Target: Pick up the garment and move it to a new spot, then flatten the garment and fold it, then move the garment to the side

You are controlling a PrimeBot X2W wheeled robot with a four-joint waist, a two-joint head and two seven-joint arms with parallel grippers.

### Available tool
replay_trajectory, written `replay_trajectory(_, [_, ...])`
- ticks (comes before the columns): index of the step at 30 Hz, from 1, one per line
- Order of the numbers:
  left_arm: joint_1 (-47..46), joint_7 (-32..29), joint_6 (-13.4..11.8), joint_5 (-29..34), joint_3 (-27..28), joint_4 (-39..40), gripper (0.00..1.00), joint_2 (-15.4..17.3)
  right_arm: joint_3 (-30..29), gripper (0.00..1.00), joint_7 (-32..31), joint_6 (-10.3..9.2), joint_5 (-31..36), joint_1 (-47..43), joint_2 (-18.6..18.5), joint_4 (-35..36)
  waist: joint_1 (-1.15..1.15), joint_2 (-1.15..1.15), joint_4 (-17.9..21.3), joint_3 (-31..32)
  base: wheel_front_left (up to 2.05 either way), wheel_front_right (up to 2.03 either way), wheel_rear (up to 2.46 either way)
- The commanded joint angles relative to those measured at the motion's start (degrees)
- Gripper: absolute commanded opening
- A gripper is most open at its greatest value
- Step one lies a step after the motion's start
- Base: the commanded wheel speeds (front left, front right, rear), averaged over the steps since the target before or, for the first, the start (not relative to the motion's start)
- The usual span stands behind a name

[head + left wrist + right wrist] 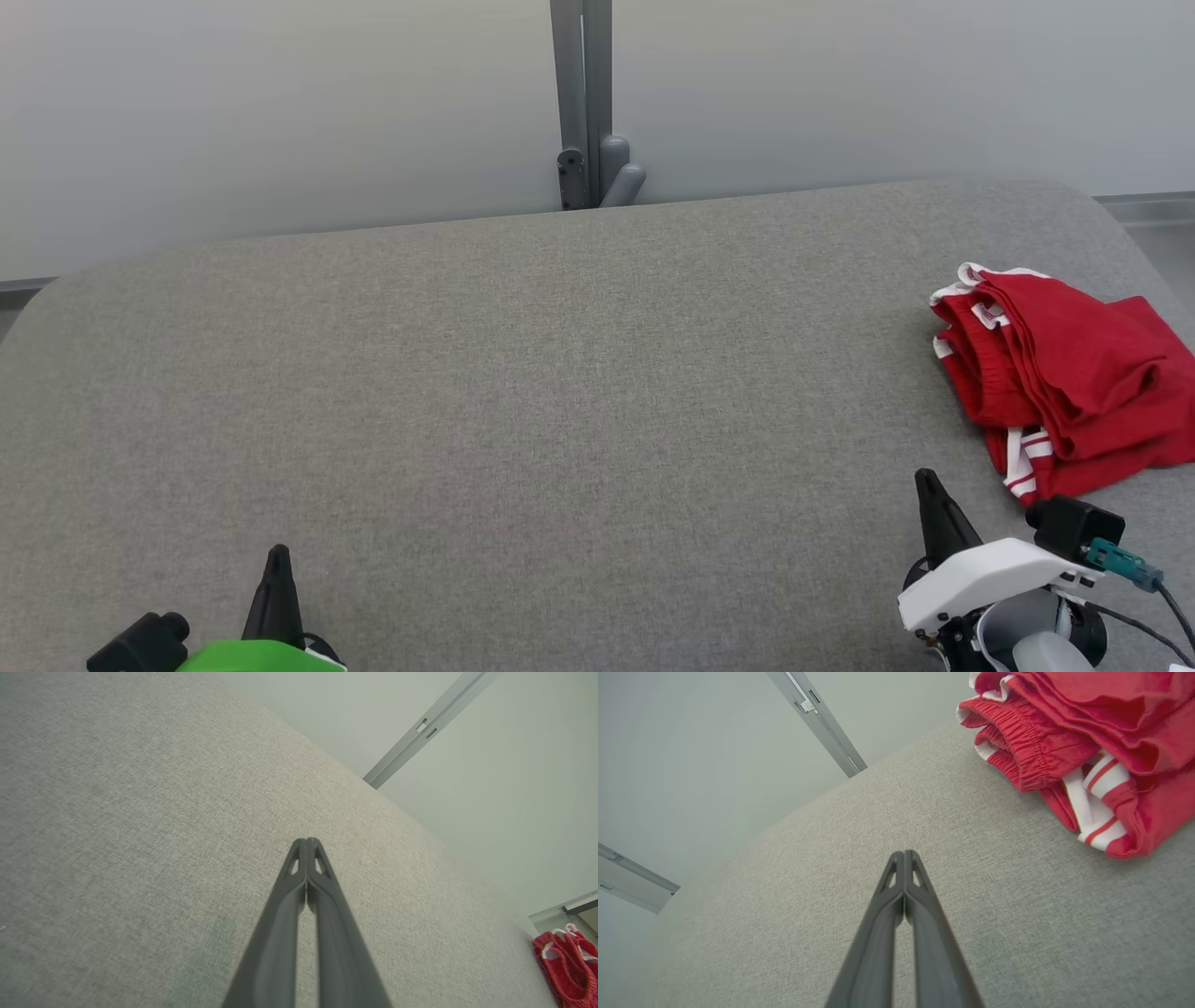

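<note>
The garment [1064, 373] is a red piece with white stripes, lying folded in a stack at the right edge of the grey fabric surface [523, 392]. The right wrist view shows the garment [1083, 732] at its upper right, the left wrist view shows the garment [567, 966] at its far lower right. My right gripper [926, 478] is shut and empty, a short way in front and to the left of the garment, apart from it. My left gripper [278, 553] is shut and empty at the near left. Both pairs of tips meet in the wrist views: left gripper [307, 841], right gripper [904, 853].
A pale wall runs behind the surface, with a grey upright post [583, 103] and bracket at its middle. The surface's rounded corners fall away at far left and far right. Broad bare fabric lies between the two grippers.
</note>
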State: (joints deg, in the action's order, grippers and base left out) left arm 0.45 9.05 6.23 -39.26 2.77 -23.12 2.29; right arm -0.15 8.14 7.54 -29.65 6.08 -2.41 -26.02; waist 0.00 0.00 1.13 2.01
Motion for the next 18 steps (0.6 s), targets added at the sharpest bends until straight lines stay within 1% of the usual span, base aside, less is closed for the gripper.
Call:
replay_trajectory(1, [-1.9, -0.4, 0.3, -1.7, 0.3, 1.1, 0.0, 0.3, -0.4, 0.0, -0.4, -0.02, -2.2, 0.7, -0.2, 1.3, 0.0, 0.0, 0.0, 0.0, 0.0, 0.0, 0.0])
replay_trajectory(18, [-3.3, -3.8, 0.6, -14.3, 0.8, 3.1, 0.0, 0.4, -2.2, 0.0, -4.2, -0.03, -16.9, 0.6, -0.3, 4.0, 0.0, 0.0, -0.2, -0.4, 0.0, 0.0, 0.0])
